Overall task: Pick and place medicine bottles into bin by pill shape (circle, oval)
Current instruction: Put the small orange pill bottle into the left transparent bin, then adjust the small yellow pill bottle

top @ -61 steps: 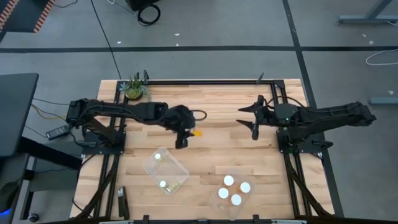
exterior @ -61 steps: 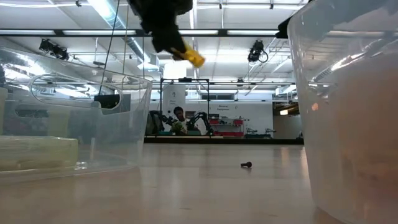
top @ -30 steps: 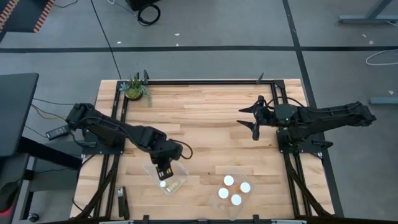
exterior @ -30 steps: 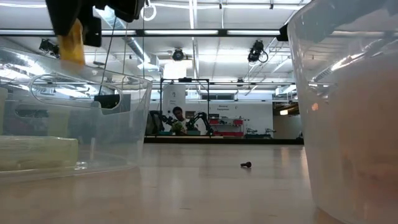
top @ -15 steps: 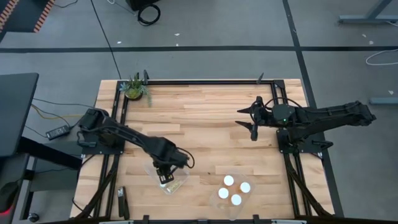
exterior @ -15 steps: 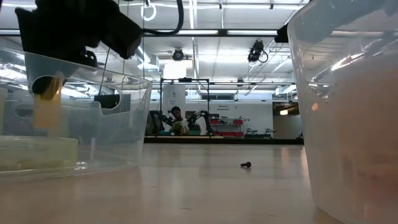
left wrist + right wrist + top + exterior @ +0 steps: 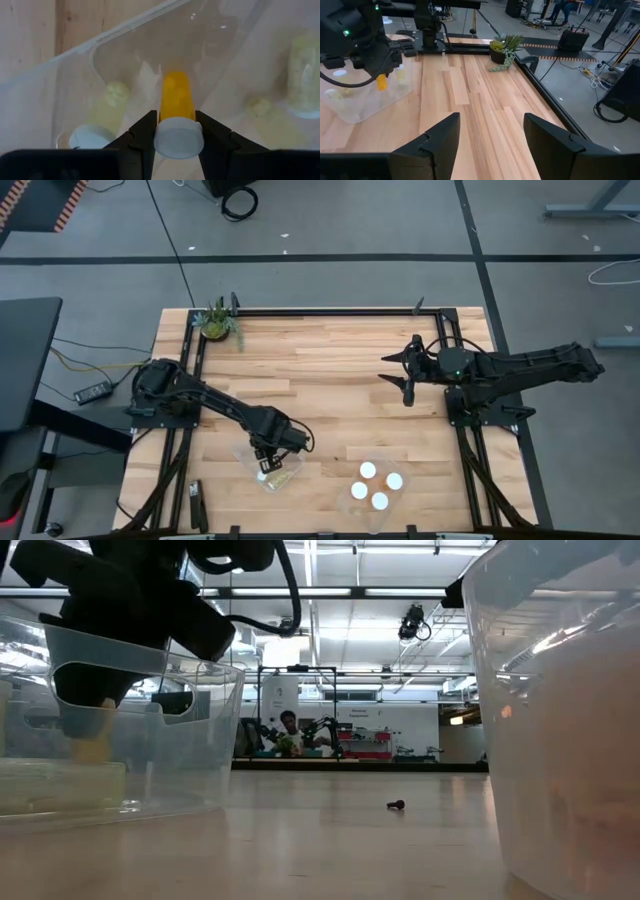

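Note:
My left gripper (image 7: 265,465) reaches down into the left clear tub (image 7: 245,442) and is shut on a narrow amber bottle (image 7: 176,100) with a white cap. In the low view the bottle (image 7: 95,745) hangs below the fingers, low inside the tub. Other pale bottles (image 7: 302,70) and a white cap (image 7: 90,137) lie on the tub's floor. The right clear tub (image 7: 352,502) holds several white-capped bottles (image 7: 378,485) standing upright. My right gripper (image 7: 398,376) is open and empty above the table's right half. My left gripper pinches the bottle's white cap (image 7: 179,137) between its two fingers (image 7: 145,135), one on each side. The fingers come from above, pointing down. The amber body runs on past the fingertips, down into the tub; whether its bottom touches the tub floor I cannot tell.
A green potted plant (image 7: 216,322) stands at the table's far left corner. A black frame (image 7: 330,311) runs along the table's far and side edges. Bare wood (image 7: 330,410) lies between the two arms. A small dark piece (image 7: 396,805) lies on the table.
My left gripper has gone down into the left tub and a little toward the table's near edge, still shut on the bottle. The bottle has dropped from above the tub's rim to low inside it, body pointing down.

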